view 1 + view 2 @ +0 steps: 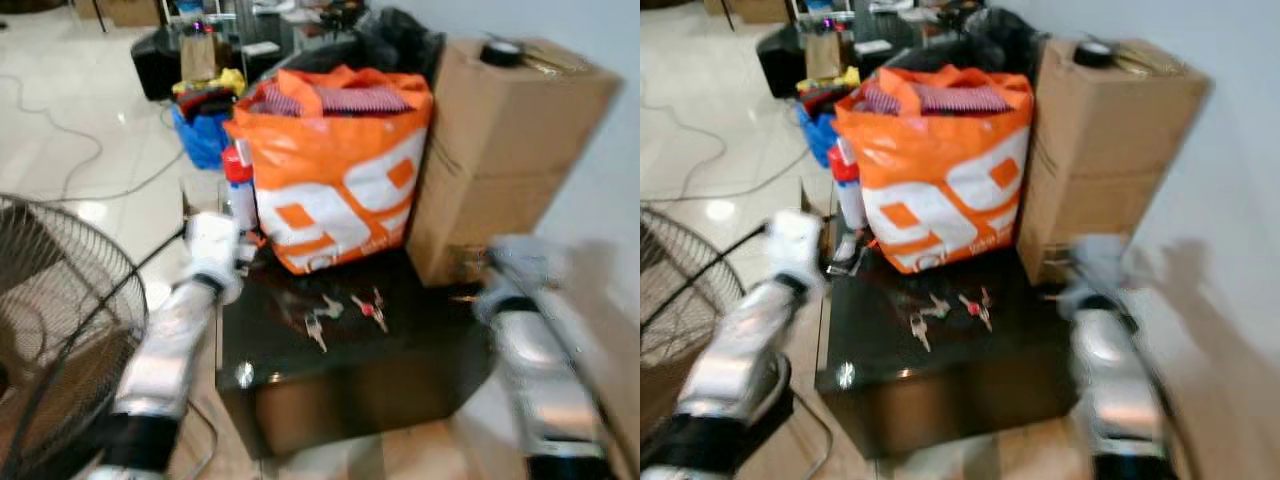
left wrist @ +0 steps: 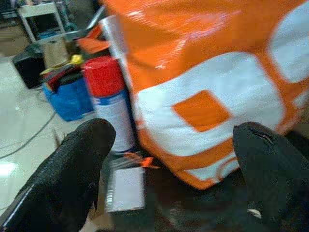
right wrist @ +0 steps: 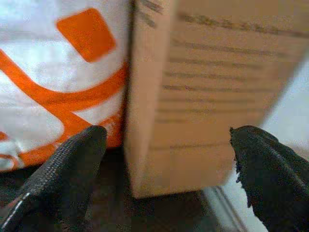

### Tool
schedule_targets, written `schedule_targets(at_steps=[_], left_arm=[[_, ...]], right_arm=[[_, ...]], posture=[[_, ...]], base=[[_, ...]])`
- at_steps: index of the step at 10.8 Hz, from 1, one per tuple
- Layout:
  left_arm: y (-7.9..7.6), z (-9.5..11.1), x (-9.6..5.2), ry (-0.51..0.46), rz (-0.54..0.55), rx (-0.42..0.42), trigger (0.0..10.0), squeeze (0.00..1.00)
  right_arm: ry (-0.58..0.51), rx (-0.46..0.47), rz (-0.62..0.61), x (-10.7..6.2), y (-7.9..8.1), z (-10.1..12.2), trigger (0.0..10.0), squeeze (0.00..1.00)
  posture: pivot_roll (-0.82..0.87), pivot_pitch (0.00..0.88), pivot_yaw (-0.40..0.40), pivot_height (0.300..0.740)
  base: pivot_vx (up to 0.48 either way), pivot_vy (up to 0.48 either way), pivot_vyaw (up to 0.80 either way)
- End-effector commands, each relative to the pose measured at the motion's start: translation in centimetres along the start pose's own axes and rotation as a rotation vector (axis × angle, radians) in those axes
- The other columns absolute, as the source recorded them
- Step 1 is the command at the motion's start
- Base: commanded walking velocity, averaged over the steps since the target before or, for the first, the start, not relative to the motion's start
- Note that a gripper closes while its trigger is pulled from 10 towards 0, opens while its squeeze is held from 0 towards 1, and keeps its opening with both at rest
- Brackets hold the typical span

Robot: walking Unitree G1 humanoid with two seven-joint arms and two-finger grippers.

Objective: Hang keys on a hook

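Two small bunches of keys lie on a low black table (image 1: 400, 350): a silver bunch with a pale tag (image 1: 318, 318) and a bunch with a red tag (image 1: 368, 307). My left gripper (image 2: 174, 159) is open at the table's left edge, pointing at the orange bag (image 1: 335, 170) and a red-capped spray can (image 2: 108, 104). My right gripper (image 3: 169, 169) is open at the table's right side, facing the corner of the cardboard box (image 3: 203, 92). Both arms are blurred in the eye views.
The orange and white bag stands at the table's back, the stacked cardboard boxes (image 1: 500, 140) to its right by a white wall. A floor fan (image 1: 50, 330) stands at left. A blue bag (image 1: 200, 135), cables and clutter lie on the tiled floor behind.
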State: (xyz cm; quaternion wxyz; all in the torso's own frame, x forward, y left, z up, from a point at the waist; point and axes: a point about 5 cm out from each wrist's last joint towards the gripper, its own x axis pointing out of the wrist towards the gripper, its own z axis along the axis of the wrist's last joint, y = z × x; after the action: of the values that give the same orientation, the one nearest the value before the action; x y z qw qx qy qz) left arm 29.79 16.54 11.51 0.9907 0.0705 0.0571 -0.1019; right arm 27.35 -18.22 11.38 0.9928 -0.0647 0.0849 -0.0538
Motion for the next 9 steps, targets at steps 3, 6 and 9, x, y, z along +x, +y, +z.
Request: schedule_targets(at_steps=[3,6,9], left_arm=[[-0.8,0.6,0.0,-0.022,-0.02,0.004,10.0,0.68],[-0.9,0.5,-0.1,-0.018,-0.025,0.004,10.0,0.68],[-1.5,0.3,-0.1,0.005,-0.07,0.037,10.0,0.63]], right_arm=[[-0.012,-0.024,-0.028,0.1,-1.1,0.2,10.0,1.0],[-0.011,-0.065,-0.004,0.1,-1.2,0.3,10.0,1.0],[0.038,-0.097,-0.003,0.3,-3.0,-0.2,10.0,1.0]], posture=[[-0.12,0.0,0.004,0.74],[-0.12,0.0,0.003,0.74],[-0.13,0.0,-0.009,0.74]], base=[[0.317,0.0,0.0],[0.309,0.0,0.53],[0.099,0.0,0.18]])
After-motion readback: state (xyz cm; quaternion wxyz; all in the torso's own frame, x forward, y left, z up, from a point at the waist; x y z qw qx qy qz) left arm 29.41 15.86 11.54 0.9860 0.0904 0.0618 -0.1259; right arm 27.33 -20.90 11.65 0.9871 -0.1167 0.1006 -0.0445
